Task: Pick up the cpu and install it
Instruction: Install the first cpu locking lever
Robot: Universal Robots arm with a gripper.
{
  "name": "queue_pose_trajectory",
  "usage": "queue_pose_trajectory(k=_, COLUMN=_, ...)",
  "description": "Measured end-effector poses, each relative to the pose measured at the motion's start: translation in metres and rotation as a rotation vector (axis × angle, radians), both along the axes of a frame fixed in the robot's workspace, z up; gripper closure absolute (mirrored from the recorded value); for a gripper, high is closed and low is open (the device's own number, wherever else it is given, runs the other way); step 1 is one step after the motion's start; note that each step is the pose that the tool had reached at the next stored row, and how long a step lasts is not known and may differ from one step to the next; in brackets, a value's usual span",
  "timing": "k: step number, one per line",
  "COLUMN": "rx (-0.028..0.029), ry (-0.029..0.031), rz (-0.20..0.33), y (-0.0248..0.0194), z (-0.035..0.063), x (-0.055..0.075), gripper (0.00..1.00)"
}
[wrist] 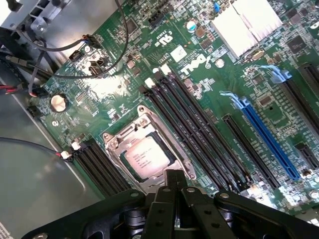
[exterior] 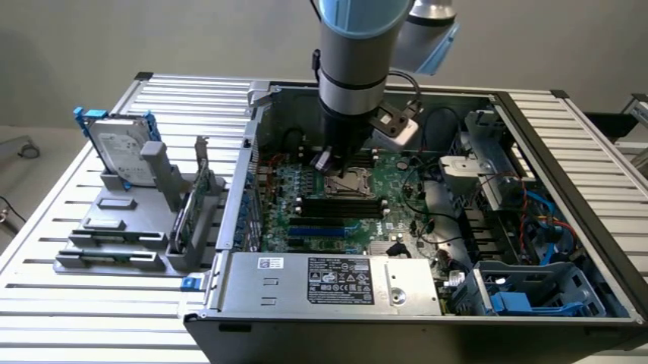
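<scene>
We read this as the install step. The cpu (wrist: pixel 145 157) lies flat inside the socket frame (wrist: pixel 115 142) on the motherboard (wrist: pixel 199 79), silver top up. The gripper (wrist: pixel 174 186) hangs just over the socket's edge, fingers pressed together on nothing we can see. In the exterior view the arm (exterior: pixel 350 91) reaches down into the open computer case (exterior: pixel 526 114). We judge the next move calls for a straight, careful clearance from the seated chip.
</scene>
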State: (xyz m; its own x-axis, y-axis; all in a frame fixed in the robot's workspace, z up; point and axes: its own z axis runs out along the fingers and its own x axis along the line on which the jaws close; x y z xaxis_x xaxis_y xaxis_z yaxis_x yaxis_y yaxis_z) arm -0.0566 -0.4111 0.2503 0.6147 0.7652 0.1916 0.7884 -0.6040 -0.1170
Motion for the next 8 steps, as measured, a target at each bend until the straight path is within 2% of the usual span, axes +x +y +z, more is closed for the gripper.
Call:
queue_pose_trajectory(k=5, rx=0.0000, ry=0.0105, rz=-0.001, y=-0.0048, z=0.0019, x=-0.0040, gripper=0.89)
queue_pose_trajectory(k=8, rx=-0.0001, ry=0.0121, rz=-0.001, y=-0.0067, z=0.0020, x=-0.0088, gripper=0.89)
